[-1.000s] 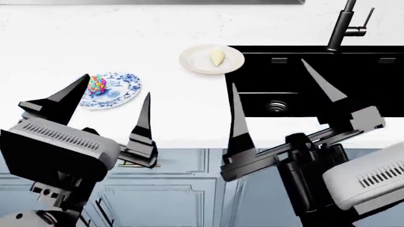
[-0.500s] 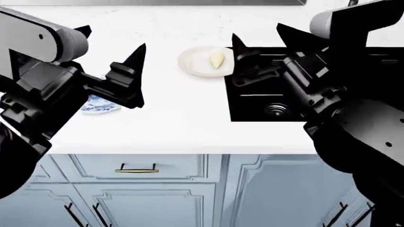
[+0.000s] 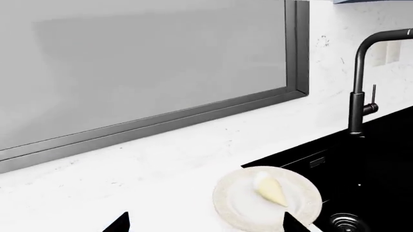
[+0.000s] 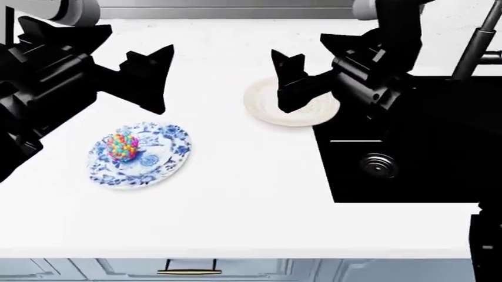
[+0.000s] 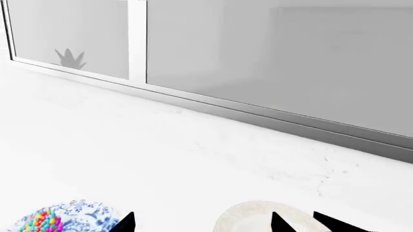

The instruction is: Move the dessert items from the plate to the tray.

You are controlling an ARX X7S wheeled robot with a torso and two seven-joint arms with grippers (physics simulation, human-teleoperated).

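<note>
One candy-bead ball (image 4: 121, 145) on one blue patterned plate (image 4: 159, 160), left of the black sink (image 4: 408, 158). Left gripper (image 4: 102, 59) and right gripper (image 4: 314, 64) spread wide, holding nothing, raised over the counter. One pale cone (image 3: 270, 189) on one cream plate (image 3: 235, 203) beside the sink, half hidden in head view. One faucet (image 3: 359, 92) behind

- candy-bead ball (image 4: 121, 145) sits on blue-patterned plate (image 4: 161, 161), front-left on white countertop (image 4: 235, 194)
- pale yellow cone (image 3: 270, 189) lies on cream round plate (image 3: 235, 203), behind and right, just beside black sink basin (image 4: 424, 158)
- dark tall faucet (image 3: 362, 92) stands behind sink
</note>
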